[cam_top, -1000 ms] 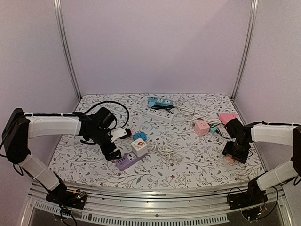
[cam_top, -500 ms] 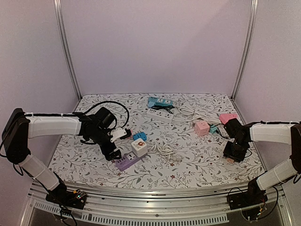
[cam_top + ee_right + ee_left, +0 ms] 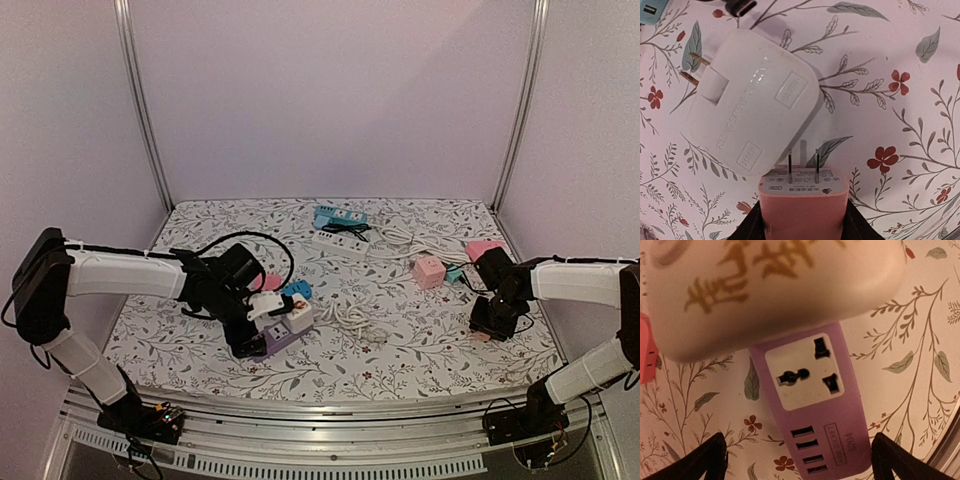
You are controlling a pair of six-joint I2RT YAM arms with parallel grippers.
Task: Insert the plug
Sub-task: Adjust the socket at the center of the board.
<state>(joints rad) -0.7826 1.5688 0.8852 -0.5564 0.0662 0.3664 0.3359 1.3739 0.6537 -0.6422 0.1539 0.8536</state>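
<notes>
A purple power strip [image 3: 275, 340] lies at the front left, with a white socket face and several USB ports [image 3: 810, 390]. My left gripper [image 3: 245, 345] is over its USB end, open and empty. Its two black fingertips [image 3: 710, 462] stand wide apart on either side of the strip. A white cube socket [image 3: 297, 315] touches the strip's far end and looms blurred in the left wrist view [image 3: 770, 285]. My right gripper [image 3: 487, 325] is shut on a salmon-pink two-prong plug [image 3: 802, 205]. The prongs point at a white folding adapter [image 3: 750, 100] lying flat on the cloth.
A pink cube socket [image 3: 428, 270], a white power strip [image 3: 340, 245], a blue strip [image 3: 338, 216] and a coiled white cable [image 3: 350, 318] lie mid-table. A pink block [image 3: 485, 250] sits at the far right. A black cable tip [image 3: 740, 6] lies beyond the adapter.
My left arm has moved right and nearer, bringing its gripper over the purple strip's end. My right gripper has shifted slightly left with the pink plug.
</notes>
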